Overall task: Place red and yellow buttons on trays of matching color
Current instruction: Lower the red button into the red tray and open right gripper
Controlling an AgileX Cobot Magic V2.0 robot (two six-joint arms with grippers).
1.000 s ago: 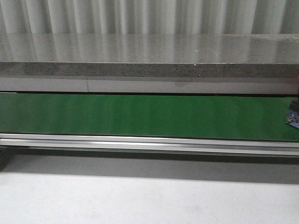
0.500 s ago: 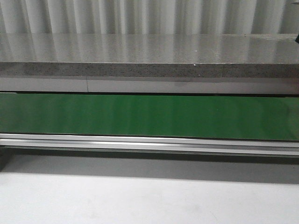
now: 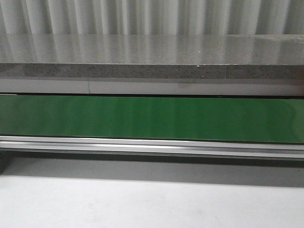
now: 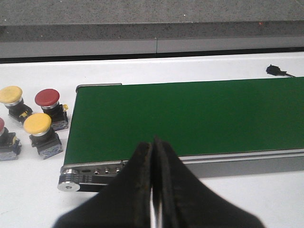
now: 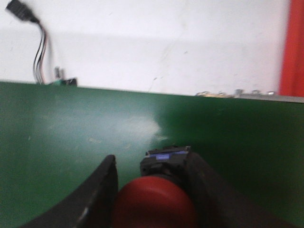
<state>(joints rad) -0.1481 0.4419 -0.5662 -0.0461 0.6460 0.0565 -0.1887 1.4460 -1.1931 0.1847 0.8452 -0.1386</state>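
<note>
The green conveyor belt (image 3: 152, 118) spans the front view, framed by an aluminium rail (image 3: 152, 146) on the near side and a speckled grey counter (image 3: 152, 52) beyond; neither arm appears in that view. In the left wrist view the belt's roller end sits on a white table (image 4: 213, 64), and the left gripper (image 4: 153, 190) hangs above the belt's near edge with its jaws pressed together and nothing between them. In the right wrist view a strip of red tray (image 5: 293, 47) shows at the frame's edge beyond the belt, next to the white surface. The right gripper (image 5: 151, 190) is above the belt with its jaws clamped on a red button (image 5: 154, 204), the fingers bearing on the sides of the dome and the dark switch block (image 5: 166, 159) projecting beyond them. Loose buttons stand on the table just beside the belt end: a red-capped one (image 4: 47, 98), two yellow-capped ones (image 4: 37, 123) (image 4: 10, 94), and another partly cut off by the frame. Each button is judged rigid and fairly light, with a smooth, rounded cap likely to slip; the squarer block under the cap offers flatter, surer faces to grip. No yellow tray is visible.
</note>
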